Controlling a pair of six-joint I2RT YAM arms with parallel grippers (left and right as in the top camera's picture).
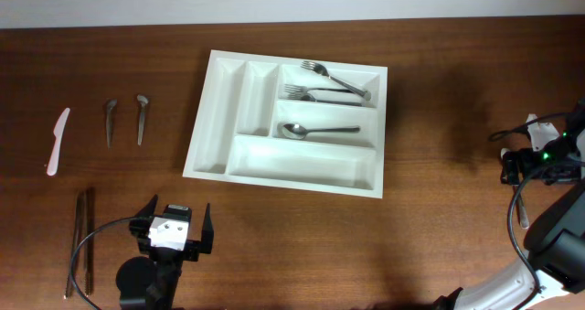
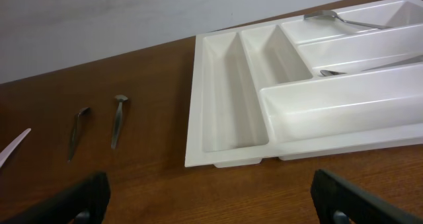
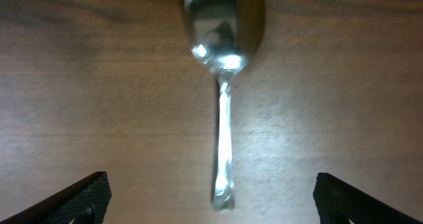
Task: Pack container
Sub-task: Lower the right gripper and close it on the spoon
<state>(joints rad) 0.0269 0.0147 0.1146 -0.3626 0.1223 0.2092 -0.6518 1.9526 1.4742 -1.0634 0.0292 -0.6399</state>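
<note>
From above, the one white tray lies flat in the middle of the worktop, slightly skewed. Of its five compartments, the far long one holds three utensils and the middle long one a spoon. The near long one and both narrow left ones are bare. Well apart to its left lie two small spoons, with one white knife further left and two thin dark sticks at the near left edge. One loose spoon lies at the far right, so there are four spoons in all. The tray looks like stiff, light, smooth plastic, likely to skid if nudged. A thin rim wall or a divider seems the best place to pinch it, though packing may never need it lifted. In the left wrist view, the left pincer stands spread wide with nothing in it, low over the worktop and facing the tray's near left corner. The small spoons and the knife tip lie off to the left. In the right wrist view, the right pincer is likewise fully spread and empty. It hovers over the loose spoon, whose handle runs down between the two fingers with its bowl at the far end.
</note>
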